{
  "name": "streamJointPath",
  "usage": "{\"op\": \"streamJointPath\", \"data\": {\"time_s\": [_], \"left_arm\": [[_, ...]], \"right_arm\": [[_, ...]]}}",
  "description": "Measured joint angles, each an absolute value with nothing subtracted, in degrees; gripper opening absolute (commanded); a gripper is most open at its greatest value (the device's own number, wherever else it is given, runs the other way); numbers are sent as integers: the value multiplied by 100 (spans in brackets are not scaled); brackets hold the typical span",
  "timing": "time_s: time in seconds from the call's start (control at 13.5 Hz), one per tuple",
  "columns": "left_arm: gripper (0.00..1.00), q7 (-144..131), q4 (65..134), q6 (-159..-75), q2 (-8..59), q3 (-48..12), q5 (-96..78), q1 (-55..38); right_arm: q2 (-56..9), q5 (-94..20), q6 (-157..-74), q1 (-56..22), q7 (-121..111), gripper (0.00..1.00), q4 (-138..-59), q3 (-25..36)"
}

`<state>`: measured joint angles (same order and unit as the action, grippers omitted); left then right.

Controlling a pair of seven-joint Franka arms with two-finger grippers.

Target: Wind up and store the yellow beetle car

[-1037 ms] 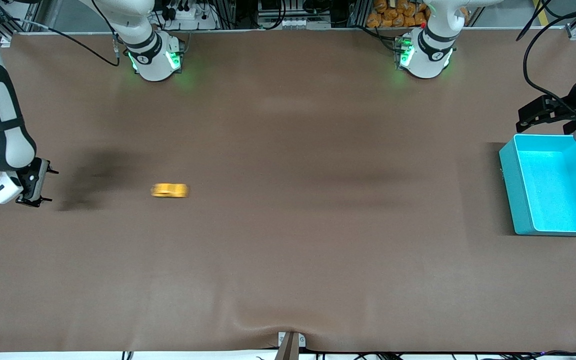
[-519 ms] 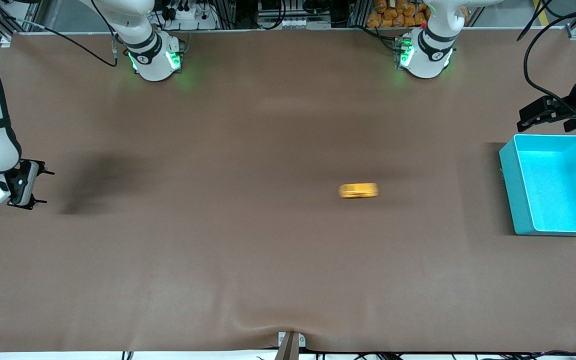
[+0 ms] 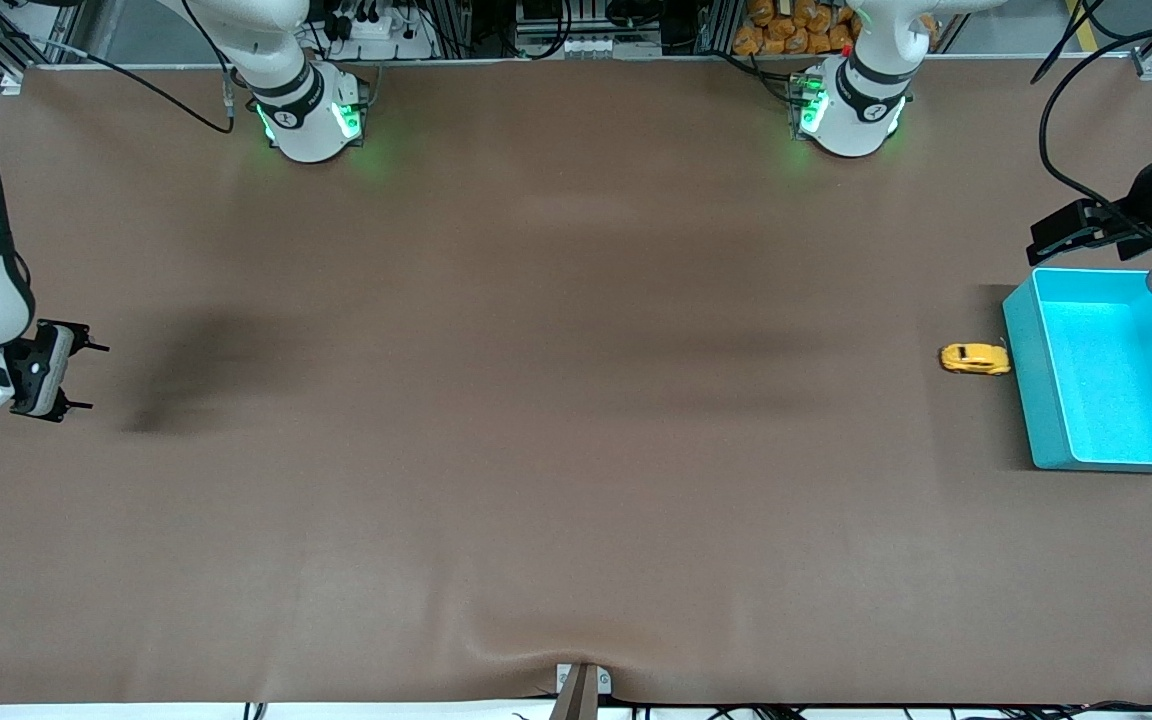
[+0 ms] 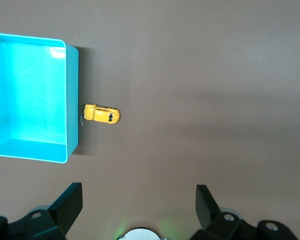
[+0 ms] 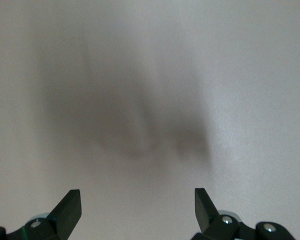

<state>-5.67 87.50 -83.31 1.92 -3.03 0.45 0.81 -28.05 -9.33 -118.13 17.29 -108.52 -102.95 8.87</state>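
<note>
Right gripper (image 3: 76, 377) spread wide, empty, over the table's (image 3: 536, 500) right-arm end. Yellow beetle car (image 3: 975, 358) on the table, nose touching the turquoise bin's (image 3: 1026, 390) outer wall; contact clearer from left wrist view. Left gripper (image 3: 1061, 235) wide, empty, over bin's upper corner.

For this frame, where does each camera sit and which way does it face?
Front: high across the table, facing both bases; right gripper and left gripper show.
Left wrist: looks down past its open gripper at the yellow beetle car and turquoise bin, both shared with front.
Right wrist: open gripper, bare table.
</note>
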Motion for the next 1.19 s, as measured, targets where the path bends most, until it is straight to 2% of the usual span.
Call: {"op": "streamJointPath", "data": {"time_s": [0.3, 0.44, 0.74, 1.19], "left_arm": [[100, -799, 9094, -8351, 247, -289, 57, 262], [100, -1336, 9478, -8620, 342, -280, 58, 485], [100, -3067, 10625, -9713, 488, -279, 101, 631], [100, -5090, 11944, -11646, 827, -278, 104, 806]], "right_arm": [[-2772, -1093, -10987, 1554, -10178, 100, -9627, 861], [-2679, -1111, -10534, 1387, -9614, 100, -9161, 855], [-2280, -1118, -10015, 924, -8146, 100, -8596, 845], [-1527, -1121, -9972, 285, -6133, 100, -8430, 830]]}}
